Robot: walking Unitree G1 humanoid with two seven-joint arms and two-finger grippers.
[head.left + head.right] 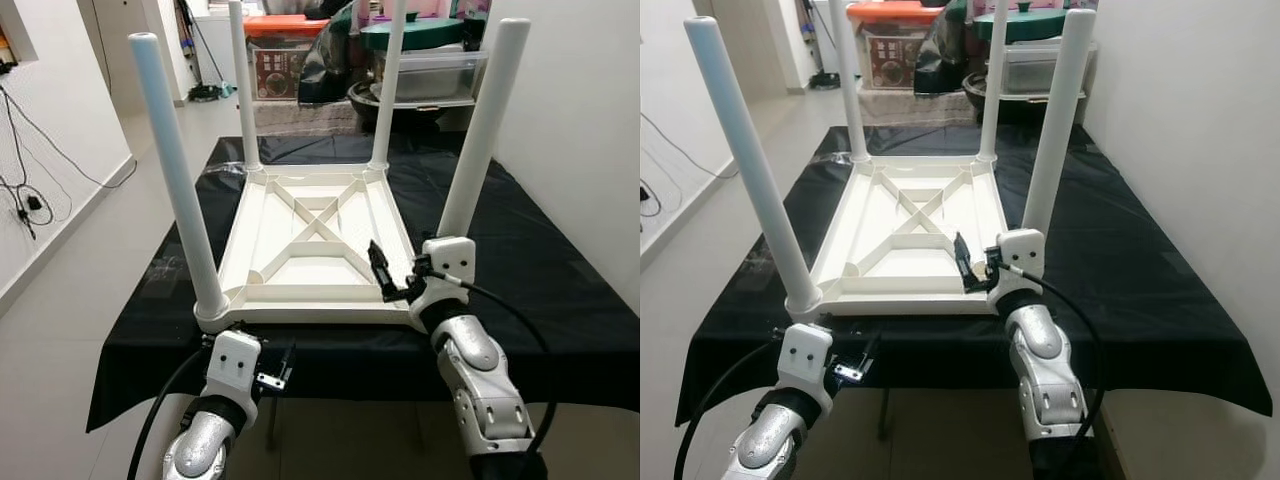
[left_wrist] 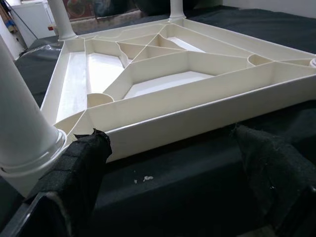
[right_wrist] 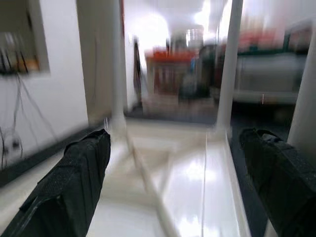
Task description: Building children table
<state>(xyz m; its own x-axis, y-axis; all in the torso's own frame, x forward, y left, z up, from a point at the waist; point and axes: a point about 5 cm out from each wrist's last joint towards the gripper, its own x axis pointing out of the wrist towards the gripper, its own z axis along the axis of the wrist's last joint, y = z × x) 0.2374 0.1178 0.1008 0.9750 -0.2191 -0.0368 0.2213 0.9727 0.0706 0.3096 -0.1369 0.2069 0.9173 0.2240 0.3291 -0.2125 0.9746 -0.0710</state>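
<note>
1. while the white children's table (image 1: 315, 235) lies upside down on the black-draped worktop (image 1: 540, 270), all four legs already stand up from its corners, so the step in hand looks like checking or seating the legs nearest the robot.
2. the right gripper (image 1: 385, 275) sits just inside the table's near rim, beside the near right leg (image 1: 480, 130); its fingers (image 3: 81, 173) are spread apart and grasp nothing.
3. the left gripper (image 1: 283, 367) hangs below the table's near edge, close to the near left leg (image 1: 180, 180); its fingers (image 2: 79, 173) are also released, with the table's rim ahead of them in the left wrist view.
4. to do this well, the robot would likely close the right gripper on the near right leg low down, next to its socket, and push straight along the leg's axis; pressing high up risks levering the leg or sliding the table on the cloth.
5. the left gripper could rise to steady the table's near rim, since the table lies close to the worktop's front edge.
6. beyond the table's far side stands a clear box with an orange lid (image 1: 280, 60), its contents too small to tell.
7. next to it, a clear tub (image 1: 430, 70) carries a green lidded pot (image 1: 415, 32) on top; a dark bag (image 1: 328, 60) sits between the two containers.
</note>
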